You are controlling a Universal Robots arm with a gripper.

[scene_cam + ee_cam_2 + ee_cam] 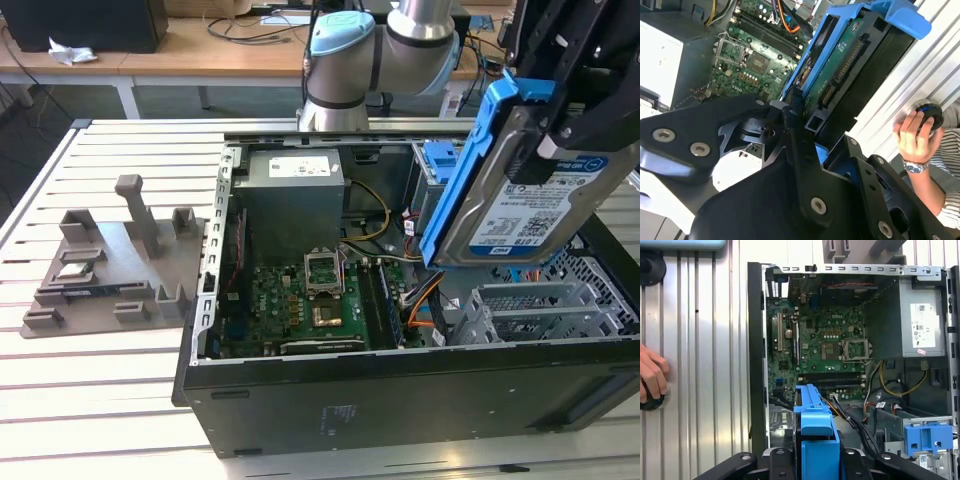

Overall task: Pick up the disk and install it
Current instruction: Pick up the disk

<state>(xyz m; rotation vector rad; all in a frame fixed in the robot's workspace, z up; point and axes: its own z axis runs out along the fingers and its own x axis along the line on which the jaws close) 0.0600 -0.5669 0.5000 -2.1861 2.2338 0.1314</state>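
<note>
The disk (530, 205) is a silver hard drive with a blue-and-white label in a blue caddy. It hangs tilted, nearly on edge, above the right side of the open computer case (400, 400). My gripper (552, 135) is shut on its upper part. In the second wrist view the disk (845, 70) shows its green circuit side and blue end tab, clamped between black fingers (790, 117). The first wrist view shows the disk's blue caddy edge (815, 435) rising from the gripper (816, 465) over the case's drive area.
Inside the case are a green motherboard (310, 300), a grey power-supply box (292, 195), a metal drive cage (540, 310) and a blue drive-bay latch. A grey fixture (110, 270) lies on the slatted table at the exterior view's left. A person's hand (912, 135) rests beside the case.
</note>
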